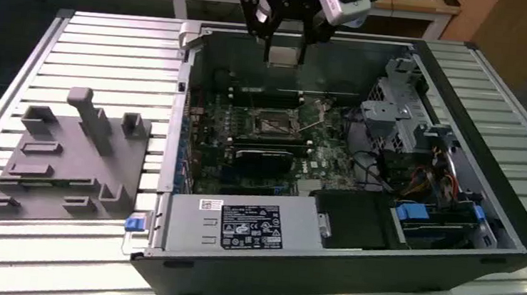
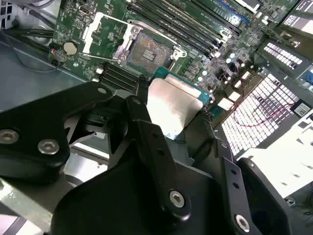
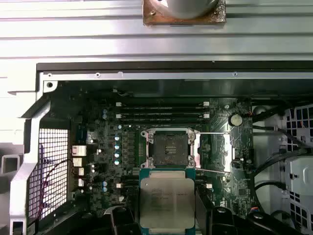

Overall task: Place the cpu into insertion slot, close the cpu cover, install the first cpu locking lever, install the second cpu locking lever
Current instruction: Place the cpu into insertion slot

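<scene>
The gripper point(image 2: 172, 128) is clenched on the cpu point(image 2: 171, 100), one black finger point(image 2: 142, 105) at each of two opposite edges, and the dull metal top of the chip is free between them. In the exterior view the cpu point(image 1: 284, 56) hangs in the air, well apart from the insertion slot point(image 1: 272, 125), over the wall of the computer case point(image 1: 329, 275) behind that slot. The insertion slot point(image 3: 169, 147) lies uncovered, its dark centre visible. The cpu cover point(image 2: 117, 20) stands folded back, just beside the slot, attached at one of its sides. The long memory slots point(image 3: 161, 110) run near the slot. A grey fixture plate point(image 1: 62, 158) lies outside the case, well apart from the slot, toward the exterior view's left.
</scene>
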Robot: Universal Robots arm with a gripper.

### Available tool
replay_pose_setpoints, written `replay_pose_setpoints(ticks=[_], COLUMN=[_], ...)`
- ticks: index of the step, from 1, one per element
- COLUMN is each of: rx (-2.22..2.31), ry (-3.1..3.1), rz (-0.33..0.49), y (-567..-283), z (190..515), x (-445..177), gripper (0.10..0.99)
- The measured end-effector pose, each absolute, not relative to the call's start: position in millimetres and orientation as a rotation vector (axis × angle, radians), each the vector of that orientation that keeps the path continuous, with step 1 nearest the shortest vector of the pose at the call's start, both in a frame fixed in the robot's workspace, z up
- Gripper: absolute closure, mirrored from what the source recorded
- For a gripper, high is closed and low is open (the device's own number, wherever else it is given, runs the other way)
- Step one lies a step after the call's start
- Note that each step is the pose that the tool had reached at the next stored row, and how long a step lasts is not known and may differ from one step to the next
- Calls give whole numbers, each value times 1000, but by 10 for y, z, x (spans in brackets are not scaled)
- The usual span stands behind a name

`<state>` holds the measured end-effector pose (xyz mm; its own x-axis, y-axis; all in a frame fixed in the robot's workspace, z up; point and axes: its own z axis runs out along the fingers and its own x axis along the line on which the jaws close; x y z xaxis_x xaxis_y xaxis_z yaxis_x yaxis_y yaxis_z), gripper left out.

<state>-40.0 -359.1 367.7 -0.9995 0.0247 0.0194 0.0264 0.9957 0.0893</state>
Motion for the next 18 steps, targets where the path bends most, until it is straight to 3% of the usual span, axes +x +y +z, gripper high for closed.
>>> replay_pose_setpoints(ticks=[18], rx=[-40], ry=[-3120], rz=[-140], y=[-3591], z=[3595], x=[-400], gripper=[545])
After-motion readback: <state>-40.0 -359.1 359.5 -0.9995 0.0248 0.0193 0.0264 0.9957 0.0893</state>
